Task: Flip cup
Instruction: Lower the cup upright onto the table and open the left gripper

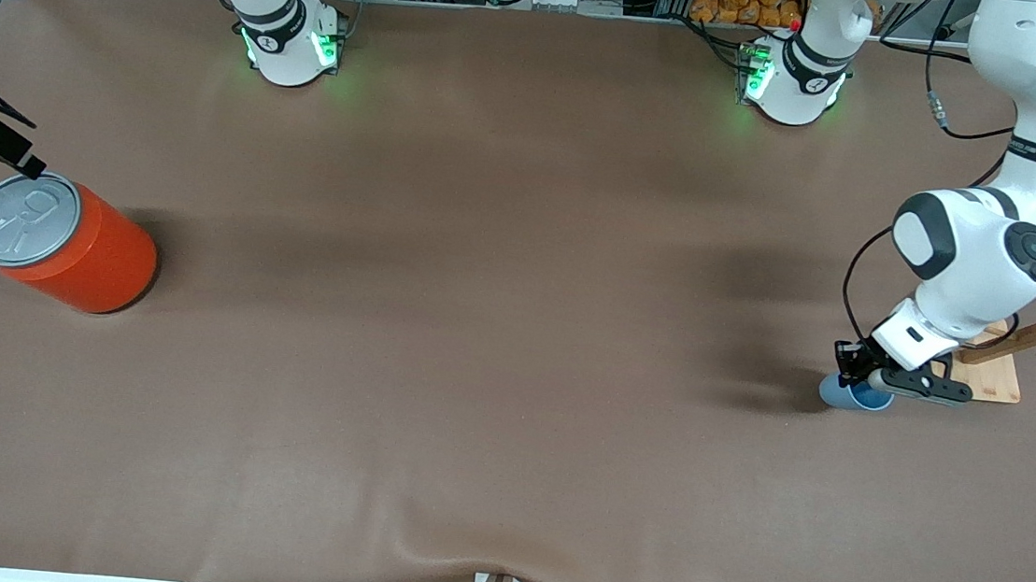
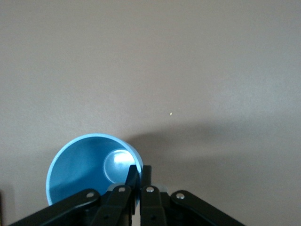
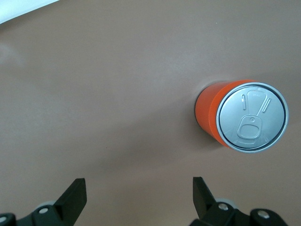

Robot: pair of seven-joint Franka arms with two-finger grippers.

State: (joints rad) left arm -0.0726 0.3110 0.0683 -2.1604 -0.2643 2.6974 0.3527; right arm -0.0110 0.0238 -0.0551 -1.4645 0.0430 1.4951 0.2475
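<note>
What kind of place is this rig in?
Probably a robotics lab bench, not a home. Two Franka arms are bolted along a table under a brown cover, with aluminium framing and cabling by their bases. The props are sparse: an orange can, a blue cup and a wooden rack.

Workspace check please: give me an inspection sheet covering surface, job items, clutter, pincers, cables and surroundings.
Surface: brown table cover, one small wrinkle at the edge nearest the front camera.
Job's things: light-blue cup upright on the table, mouth up, at the left arm's end.
Clutter: orange can with grey pull-tab lid at the right arm's end; wooden rack beside the cup.
Pincers: left pincer shut on the cup's rim, one finger inside; right pincer open, waiting over bare table near the can.
Cables: black cable looping along the left arm.
Surroundings: equipment racks above the arm bases.
</note>
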